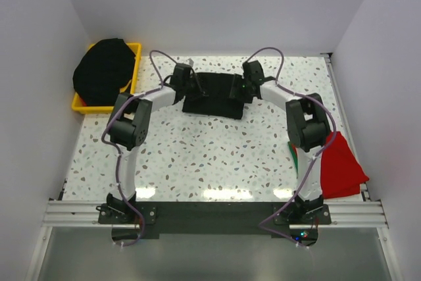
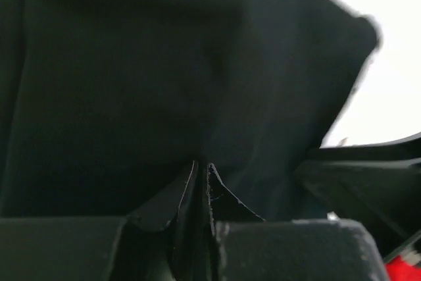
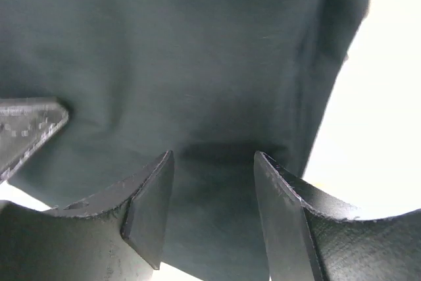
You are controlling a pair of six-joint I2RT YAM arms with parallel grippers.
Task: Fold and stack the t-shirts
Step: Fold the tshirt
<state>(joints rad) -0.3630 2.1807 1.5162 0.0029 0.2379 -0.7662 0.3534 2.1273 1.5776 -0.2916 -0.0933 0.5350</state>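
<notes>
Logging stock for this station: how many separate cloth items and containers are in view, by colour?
Yellow bin: 1
Red shirt: 1
Black cloth: 2, one flat shirt, one heap in the bin
Total: 4

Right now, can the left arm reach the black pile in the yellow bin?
Probably, once it lets go: the left gripper is shut on the black shirt. The black pile lies close on its left, nothing between.

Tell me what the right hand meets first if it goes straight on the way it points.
The black t-shirt, spread right in front of the open right hand; the exact gap is unclear.
</notes>
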